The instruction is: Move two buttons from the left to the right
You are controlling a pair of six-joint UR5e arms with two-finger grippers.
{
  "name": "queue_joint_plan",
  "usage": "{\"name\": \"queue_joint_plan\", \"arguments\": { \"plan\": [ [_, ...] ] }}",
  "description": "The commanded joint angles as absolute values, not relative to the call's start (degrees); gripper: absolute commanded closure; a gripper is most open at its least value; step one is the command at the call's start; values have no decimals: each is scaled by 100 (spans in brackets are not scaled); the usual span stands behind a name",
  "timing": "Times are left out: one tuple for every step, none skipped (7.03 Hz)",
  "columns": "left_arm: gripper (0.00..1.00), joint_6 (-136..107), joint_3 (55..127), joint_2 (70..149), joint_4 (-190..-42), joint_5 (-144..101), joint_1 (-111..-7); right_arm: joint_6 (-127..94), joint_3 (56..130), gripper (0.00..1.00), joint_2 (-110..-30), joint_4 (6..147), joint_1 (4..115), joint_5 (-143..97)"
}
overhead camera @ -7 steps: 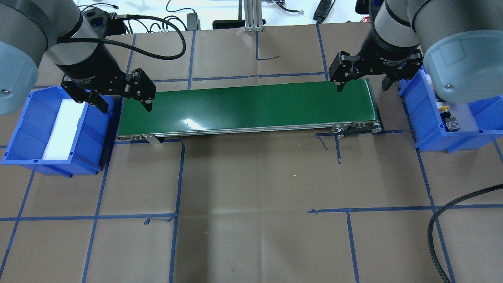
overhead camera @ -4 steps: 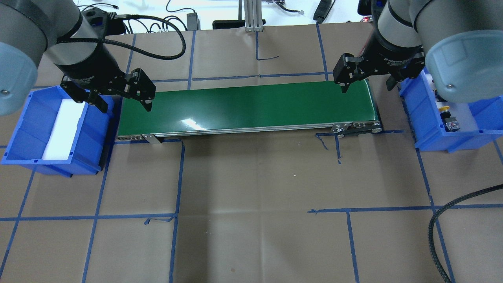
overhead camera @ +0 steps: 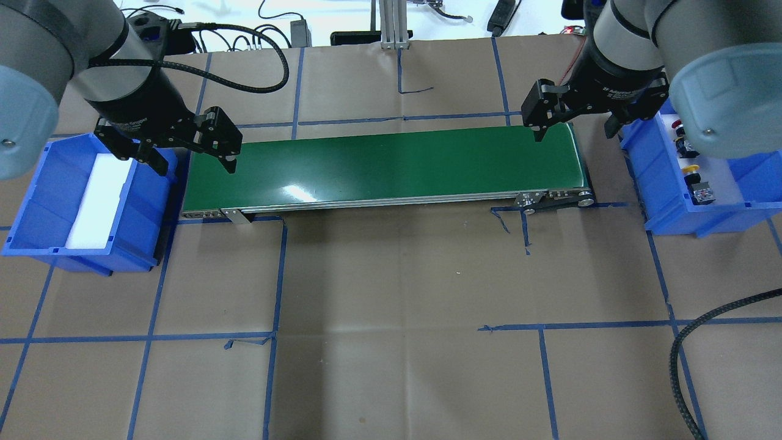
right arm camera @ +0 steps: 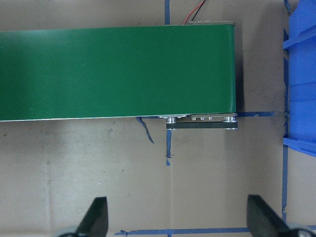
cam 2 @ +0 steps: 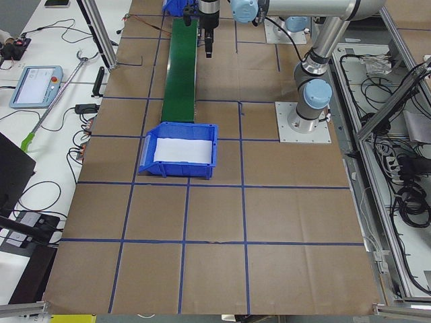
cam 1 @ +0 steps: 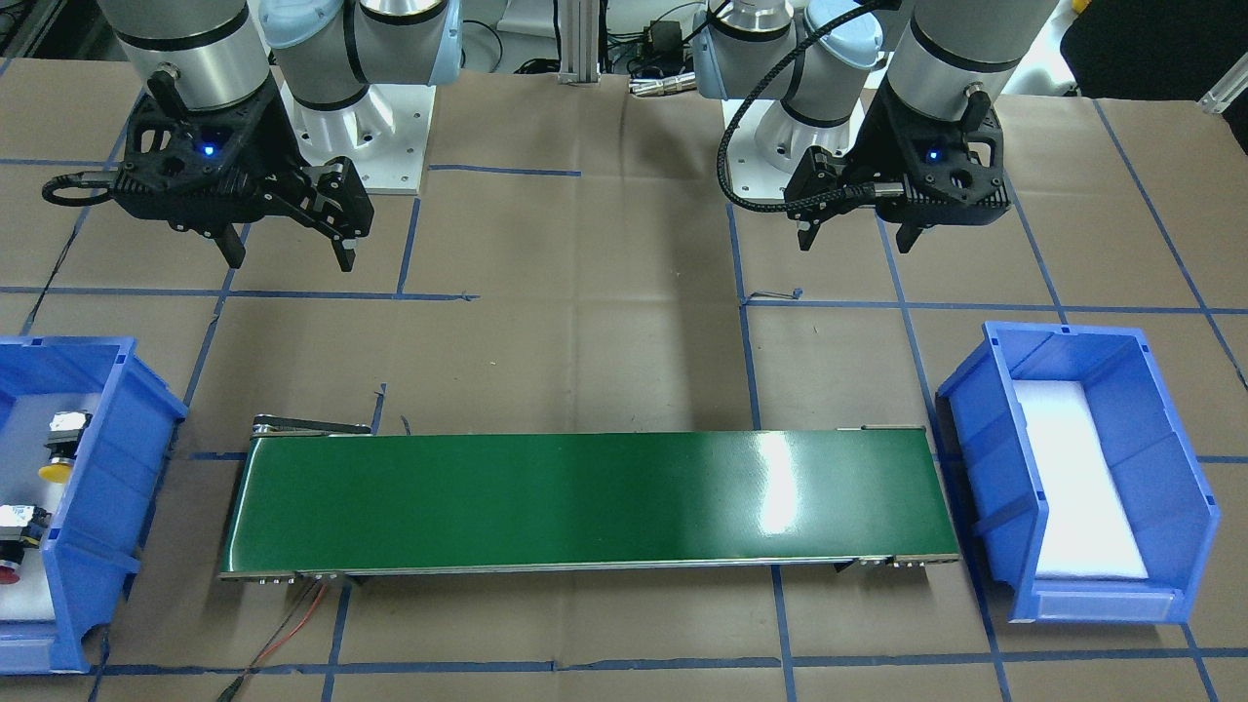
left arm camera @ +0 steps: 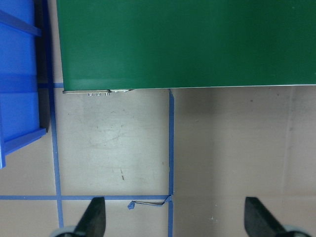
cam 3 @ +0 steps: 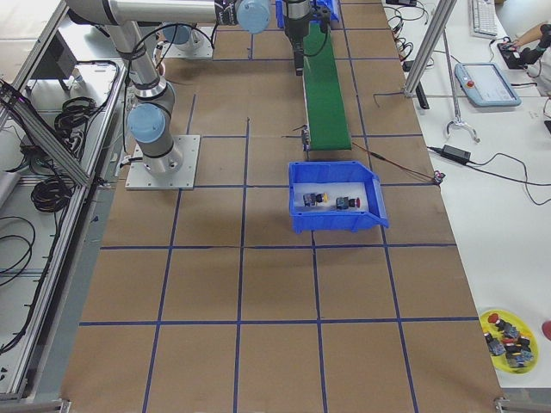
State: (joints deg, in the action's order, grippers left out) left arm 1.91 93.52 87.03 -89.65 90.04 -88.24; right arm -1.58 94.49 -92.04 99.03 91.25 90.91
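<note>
Both buttons lie on white foam in the blue right bin [overhead camera: 647,177]. The yellow button [overhead camera: 690,168] is nearer the front and the red button [overhead camera: 677,124] farther back; the front-facing view shows yellow [cam 1: 55,472] and red [cam 1: 9,572]. My right gripper [overhead camera: 573,134] is open and empty, hovering over the belt's right end, beside that bin. My left gripper [overhead camera: 194,166] is open and empty over the belt's left end. The wrist views show open left fingers [left arm camera: 95,217] and right fingers [right arm camera: 97,217] with nothing between them.
A green conveyor belt [overhead camera: 391,168] runs between the bins. The blue left bin [overhead camera: 36,183] holds only a white foam pad. Cables lie beyond the far table edge. A black cable [overhead camera: 678,348] loops at the front right. A yellow dish of spare buttons [cam 3: 508,334] sits off the mat.
My right gripper has shifted a little to the right and away, uncovering the red button in the right bin. The left gripper has not moved.
</note>
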Motion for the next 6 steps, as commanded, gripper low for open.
{"name": "queue_joint_plan", "arguments": {
  "plan": [
    [0, 193, 9343, 8701, -8965, 9009, -8824, -158, 9448, 0, -9185, 9914, 9123, 9062],
    [0, 185, 9343, 8710, -8965, 9000, -8824, -167, 9448, 0, -9211, 9905, 9123, 9053],
    [0, 185, 9343, 8701, -8965, 9000, -8824, -158, 9448, 0, -9220, 9905, 9123, 9061],
    [0, 193, 9343, 8719, -8965, 9009, -8824, -158, 9448, 0, -9237, 9897, 9132, 9062],
    [0, 185, 9343, 8710, -8965, 9000, -8824, -158, 9448, 0, -9237, 9896, 9132, 9062],
    [0, 185, 9343, 8701, -8965, 9000, -8824, -167, 9448, 0, -9237, 9896, 9132, 9062]
  ]
}}
